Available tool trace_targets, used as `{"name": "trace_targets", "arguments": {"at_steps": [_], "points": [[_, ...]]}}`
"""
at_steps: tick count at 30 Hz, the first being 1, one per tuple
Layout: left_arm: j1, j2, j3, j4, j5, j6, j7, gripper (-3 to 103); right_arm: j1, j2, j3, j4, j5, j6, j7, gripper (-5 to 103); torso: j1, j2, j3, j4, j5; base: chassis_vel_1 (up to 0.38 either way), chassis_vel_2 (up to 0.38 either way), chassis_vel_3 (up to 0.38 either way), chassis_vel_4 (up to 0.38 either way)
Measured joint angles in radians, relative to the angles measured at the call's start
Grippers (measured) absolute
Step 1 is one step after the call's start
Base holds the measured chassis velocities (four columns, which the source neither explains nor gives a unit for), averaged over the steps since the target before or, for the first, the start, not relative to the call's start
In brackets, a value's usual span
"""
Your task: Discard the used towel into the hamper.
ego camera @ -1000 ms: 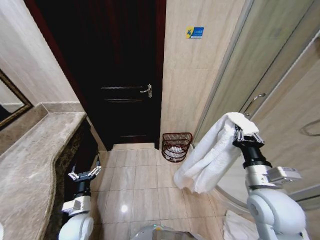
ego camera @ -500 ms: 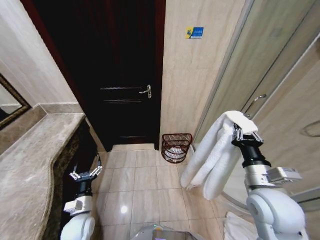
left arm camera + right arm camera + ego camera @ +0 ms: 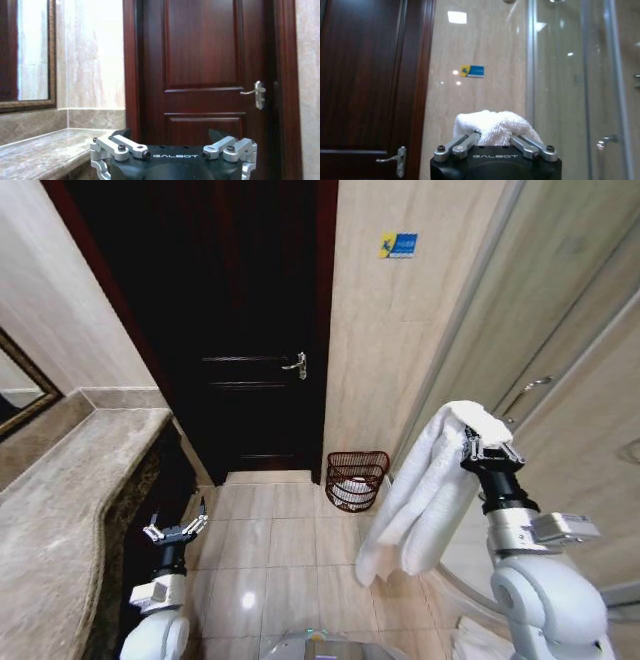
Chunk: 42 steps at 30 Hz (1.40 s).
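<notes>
A white towel (image 3: 430, 490) hangs in long folds from my right gripper (image 3: 478, 442), which is shut on its top bunch, held up at the right of the head view. The right wrist view shows that towel bunch (image 3: 492, 127) pinched between the fingers. The hamper (image 3: 356, 478), a small reddish-brown openwork basket with something white inside, stands on the tiled floor against the wall beside the door, ahead and left of the towel. My left gripper (image 3: 176, 530) is open, held low at the left beside the counter, nothing between its fingers.
A dark wooden door (image 3: 240, 350) with a metal handle (image 3: 295, 364) is straight ahead. A stone counter (image 3: 70, 510) runs along the left under a framed mirror. A glass shower enclosure (image 3: 560, 380) stands at the right. Beige floor tiles (image 3: 290, 550) lie open between them.
The whole head view has shifted slightly, so the camera moved. The hanging towel swung in and now hangs narrower and straighter below the right gripper. The left arm stays low.
</notes>
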Motion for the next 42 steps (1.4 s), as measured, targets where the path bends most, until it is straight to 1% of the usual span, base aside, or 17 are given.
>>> {"name": "trace_targets", "arguments": {"at_steps": [3,6,11,17,19,20,23,24,27,28,32,33,35,36,39,40,42], "points": [[0.0,-0.001,0.0,0.0,0.003,-0.005,0.0,100,0.0,0.0,0.0,-0.001,0.001,0.0,0.0,10,0.0,0.0,0.0,0.0004,-0.0001,-0.005,0.1,0.107,-0.017],[0.0,-0.001,-0.001,0.002,0.01,-0.013,-0.002,100,0.008,-0.001,-0.001,-0.012,0.002,0.0,-0.001,10,0.0,0.0,0.0,-0.0001,0.0,-0.031,0.069,0.076,-0.03],[-0.006,-0.001,-0.002,0.006,0.024,-0.018,-0.003,100,0.037,-0.003,-0.006,-0.032,0.004,-0.005,0.0,10,0.0,0.0,0.0,0.0,-0.0001,-0.033,0.026,0.027,-0.028],[-0.008,-0.001,0.006,-0.002,0.051,0.009,-0.002,100,0.079,-0.016,-0.007,-0.061,0.026,-0.017,-0.016,10,0.0,0.0,0.0,-0.0001,-0.0001,0.0,0.0,0.0,0.0],[-0.006,0.004,0.007,-0.027,0.057,0.037,0.001,100,0.129,-0.029,-0.009,-0.092,0.062,-0.036,-0.02,10,0.0,0.0,0.0,-0.0002,0.0001,0.0,0.0,0.0,0.0],[-0.006,0.004,0.007,-0.027,0.057,0.037,0.001,100,0.129,-0.029,-0.009,-0.092,0.062,-0.036,-0.02,10,0.0,0.0,0.0,-0.0002,0.0001,0.0,0.0,0.0,0.0],[-0.01,0.009,0.005,-0.045,0.062,0.061,0.001,100,0.232,-0.057,-0.011,-0.147,0.093,-0.056,-0.02,10,0.0,0.0,0.0,-0.0001,0.0002,0.0,0.0,0.0,0.0],[-0.01,0.009,0.005,-0.045,0.062,0.061,0.001,100,0.232,-0.057,-0.011,-0.147,0.093,-0.056,-0.02,10,0.0,0.0,0.0,-0.0001,0.0002,0.0,0.0,0.0,0.0],[-0.005,0.007,0.006,-0.047,0.077,0.065,0.0,100,0.329,-0.081,-0.02,-0.203,0.117,-0.071,-0.027,10,0.0,0.0,0.0,0.0,-0.0001,0.0,0.0,0.0,0.0],[-0.005,0.007,0.006,-0.047,0.077,0.065,0.0,100,0.329,-0.081,-0.02,-0.203,0.117,-0.071,-0.027,10,0.0,0.0,0.0,0.0,-0.0001,0.0,0.0,0.0,0.0],[0.0,-0.005,0.008,-0.04,0.088,0.07,-0.001,100,0.406,-0.106,-0.042,-0.27,0.127,-0.072,-0.044,10,0.0,0.0,0.0,0.0,0.0002,0.0,0.0,0.0,0.0],[-0.001,-0.009,0.007,-0.036,0.091,0.072,-0.002,100,0.435,-0.118,-0.053,-0.294,0.134,-0.074,-0.046,10,0.0,0.0,0.0,-0.0001,-0.0002,0.0,0.0,0.0,0.0],[-0.002,-0.018,0.005,-0.033,0.094,0.073,-0.004,100,0.504,-0.14,-0.081,-0.342,0.149,-0.084,-0.047,10,0.0,0.0,0.0,-0.0002,0.0003,0.0,0.0,0.0,0.0],[-0.002,-0.018,0.005,-0.033,0.094,0.073,-0.004,100,0.504,-0.14,-0.081,-0.342,0.149,-0.084,-0.047,10,0.0,0.0,0.0,-0.0002,0.0003,0.0,0.0,0.0,0.0],[0.001,-0.026,0.001,-0.024,0.093,0.067,-0.007,100,0.658,-0.177,-0.129,-0.421,0.18,-0.111,-0.039,10,0.0,0.0,0.0,0.0,0.0002,0.0,0.0,0.0,0.0],[0.001,-0.026,0.001,-0.024,0.093,0.067,-0.007,100,0.658,-0.177,-0.129,-0.421,0.18,-0.111,-0.039,10,0.0,0.0,0.0,0.0,0.0002,0.0,0.0,0.0,0.0],[0.0,-0.026,0.0,-0.001,0.09,0.05,-0.008,100,0.783,-0.209,-0.17,-0.478,0.224,-0.139,-0.02,10,0.0,0.0,0.0,0.0002,-0.0007,0.0,0.0,0.0,0.0]]}}
